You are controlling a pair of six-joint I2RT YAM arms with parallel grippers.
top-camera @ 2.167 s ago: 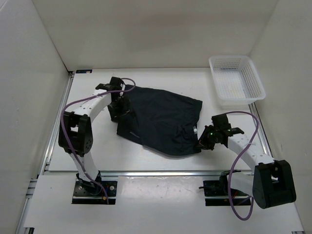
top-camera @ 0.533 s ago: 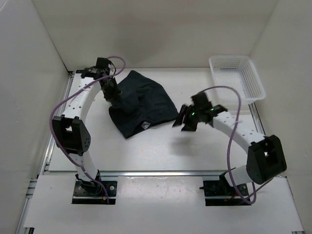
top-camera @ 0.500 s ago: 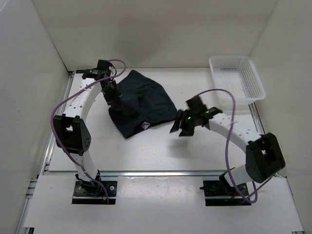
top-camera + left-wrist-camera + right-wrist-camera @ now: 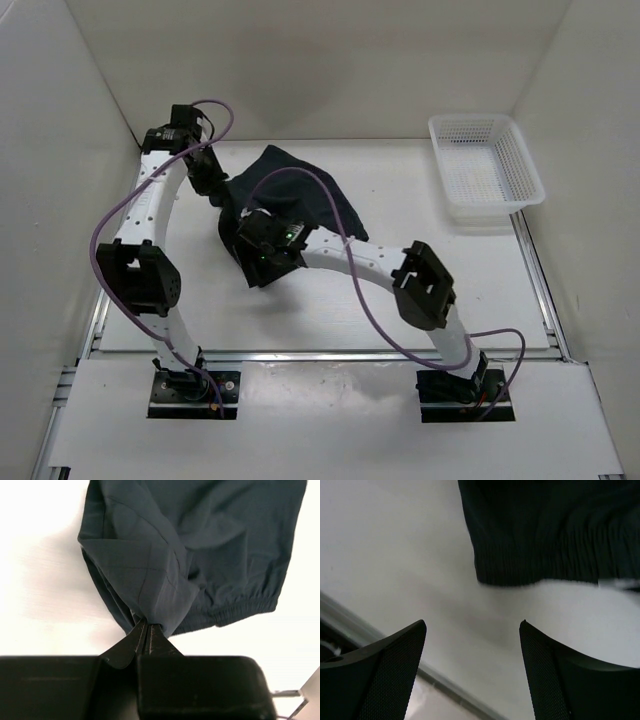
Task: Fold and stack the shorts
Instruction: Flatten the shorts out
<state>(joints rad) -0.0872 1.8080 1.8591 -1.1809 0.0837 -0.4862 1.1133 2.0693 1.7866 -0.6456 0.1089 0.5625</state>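
Observation:
The dark navy shorts [image 4: 300, 205] lie bunched and doubled over at the back left of the table. My left gripper [image 4: 214, 188] is shut on a pinched fold at their left edge, and in the left wrist view its fingertips [image 4: 146, 626] clamp cloth that hangs from them, with the shorts [image 4: 210, 545] and their gathered waistband spread beyond. My right arm reaches across to the left, and my right gripper [image 4: 260, 268] hovers at the shorts' near left corner. In the right wrist view it [image 4: 472, 625] stands open over bare table, just short of the shorts' [image 4: 550, 530] ribbed edge.
A white mesh basket [image 4: 485, 165] stands at the back right corner. White walls close in the table on the left, back and right. A metal rail [image 4: 350, 622] runs along the table edge near my right gripper.
My right arm has swung from the shorts' right side across to their near left corner, and its gripper has opened. My left gripper has drawn back and left, now holding the cloth.

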